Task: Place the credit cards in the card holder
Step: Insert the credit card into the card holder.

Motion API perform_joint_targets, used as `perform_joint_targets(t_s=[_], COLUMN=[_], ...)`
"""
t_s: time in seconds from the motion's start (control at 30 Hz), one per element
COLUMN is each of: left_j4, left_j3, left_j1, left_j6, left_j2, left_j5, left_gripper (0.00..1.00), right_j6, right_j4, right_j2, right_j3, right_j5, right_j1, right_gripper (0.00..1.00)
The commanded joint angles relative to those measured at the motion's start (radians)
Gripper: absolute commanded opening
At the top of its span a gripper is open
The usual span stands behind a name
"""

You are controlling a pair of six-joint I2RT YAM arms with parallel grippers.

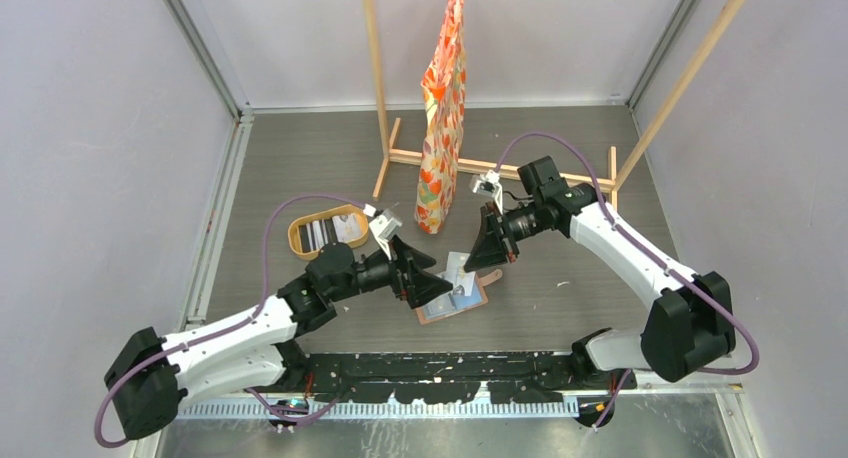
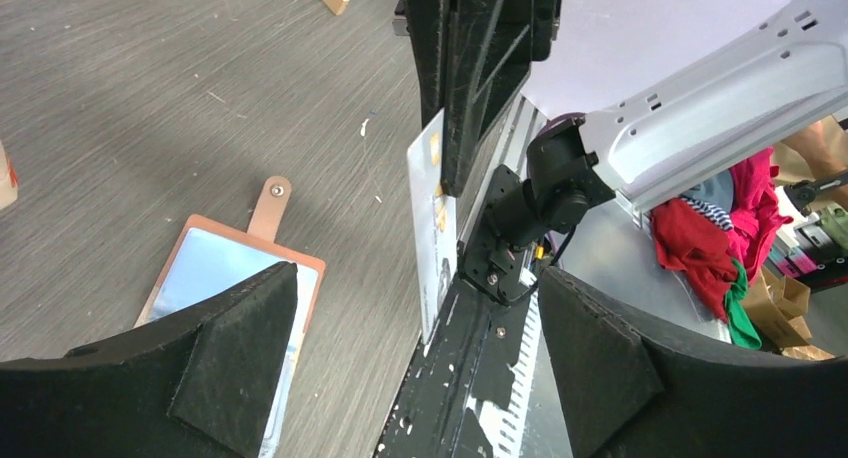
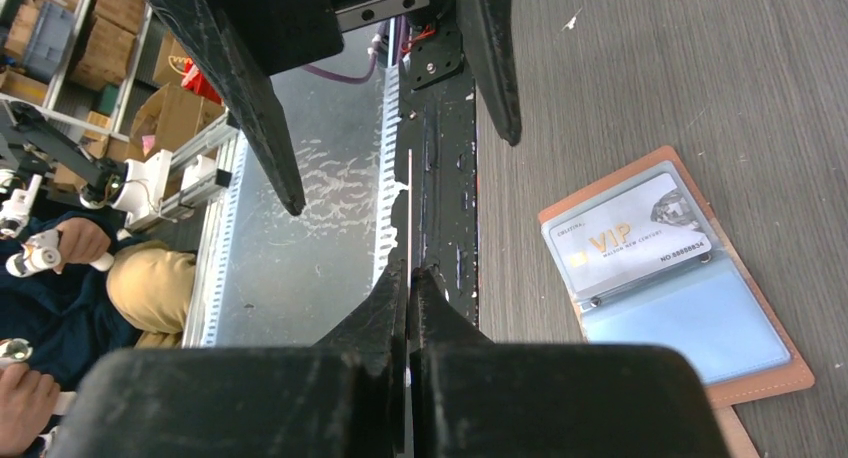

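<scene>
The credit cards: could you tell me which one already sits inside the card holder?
The white card with gold VIP lettering, in a clear pocket of the card holder; another card is pinched by the right gripper, others lie in the tray.

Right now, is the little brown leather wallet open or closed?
Open. The salmon-brown leather card holder lies spread flat, its grey-blue inside facing up, with a white VIP card in one pocket.

Both arms reach forward from their bases and bend inward at the elbows, so that the wrists meet tip to tip. The left gripper points right, jaws spread wide. The right gripper points left and slightly down toward it, jaws pressed together on a card that stands between the left fingers.
</scene>
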Motion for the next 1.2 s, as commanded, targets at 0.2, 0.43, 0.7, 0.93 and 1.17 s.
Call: perform_joint_targets(t_s=[0.2,0.43,0.7,0.93,1.17], left_j4=[-0.130,0.024,0.171,0.149,0.180], left_j3=[-0.012,0.012,0.016,0.002,0.029], left_j1=[0.062,0.069,0.071,0.104,0.123], left_j6=[0.049,-0.018,-0.098,-0.105,-0.147], left_j2=[-0.040,0.124,0.205,0.140,0.198], left_j5=[0.175,0.282,0.346,0.364,0.454], left_gripper=[0.78,0.50,0.36,0.39,0.32], right_j6=[-0.110,-0.151,-0.173,-0.211,-0.251], right_j4=[-0.109,-0.143,-0.159,-0.189,-0.221], right_j2=[0.079,0.105,0.109,0.113,0.127], right_j3=[0.072,0.085,0.090,0.096,0.107], right_j5=[0.029,0.044,0.067,0.100,0.120], right_j1=[0.074,0.103,0.106,0.129,0.157], right_gripper=[0.01,0.01,0.01,0.01,0.01])
